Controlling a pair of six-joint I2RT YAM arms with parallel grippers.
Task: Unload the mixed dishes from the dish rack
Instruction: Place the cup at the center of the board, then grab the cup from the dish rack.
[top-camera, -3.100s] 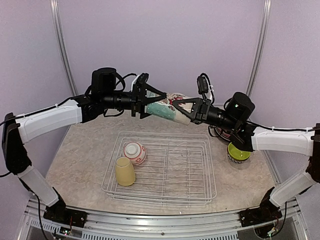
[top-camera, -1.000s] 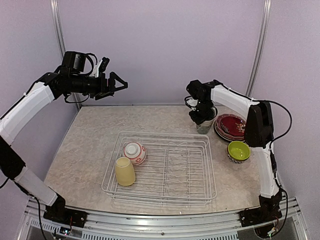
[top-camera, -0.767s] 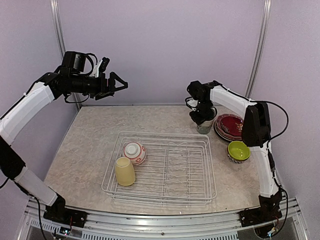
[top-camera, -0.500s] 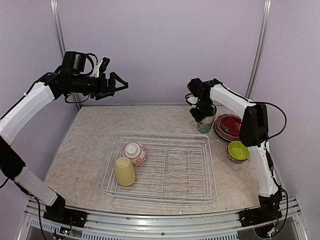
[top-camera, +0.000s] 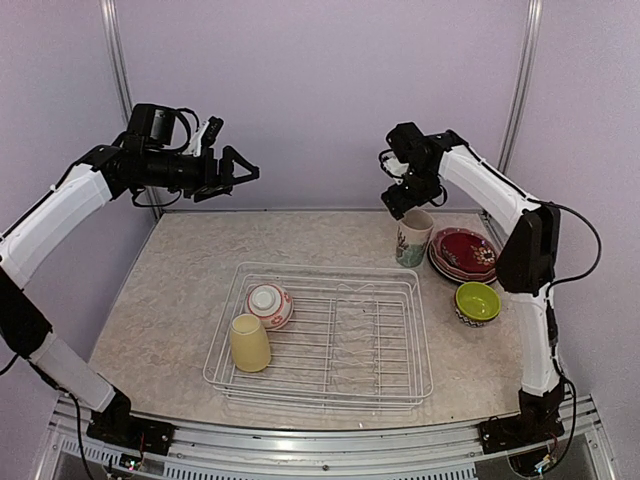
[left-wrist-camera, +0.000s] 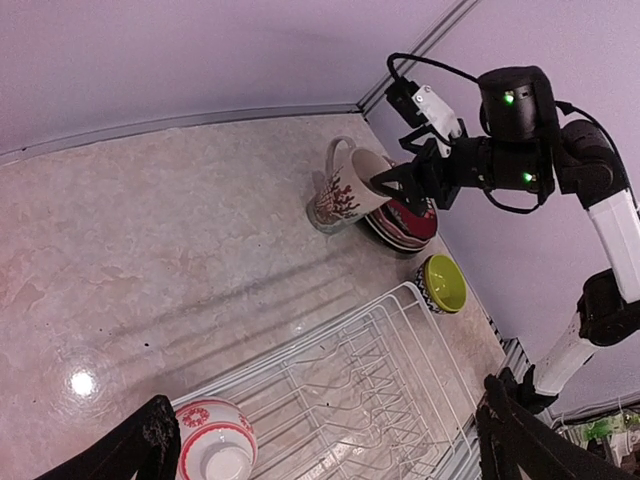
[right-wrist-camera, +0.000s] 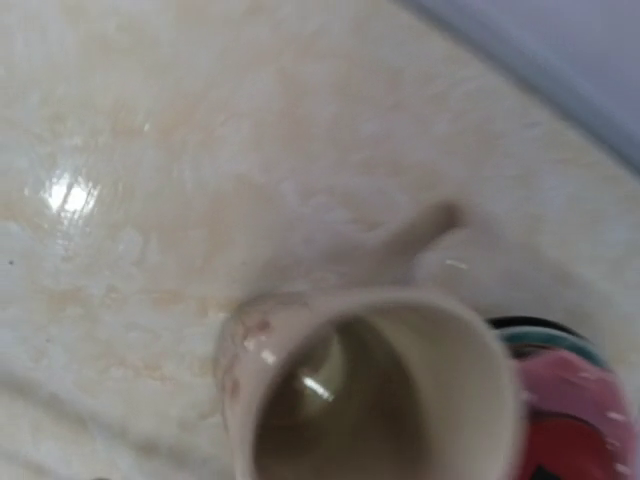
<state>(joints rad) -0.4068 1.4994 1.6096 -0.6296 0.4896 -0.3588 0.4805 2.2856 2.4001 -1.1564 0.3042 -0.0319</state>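
Right gripper hangs just above the rim of the tall floral cup, apart from it; its fingers are spread, and they do not show in its own wrist view. We see the cup standing upright on the marbled table, outside the dish rack, just beside a stack of plates with a maroon one on top. The right wrist view looks straight down into its pale mouth. Nearer to us on that right side sits the lime-green bowl, also on the table.

Left gripper is held high over the far left of the table, well apart from every dish, its fingers spread wide with nothing between them.

In the wire rack we count two pieces: the red-patterned bowl at the left end, and the pale yellow mug just in front of it, near the rack's near left corner.
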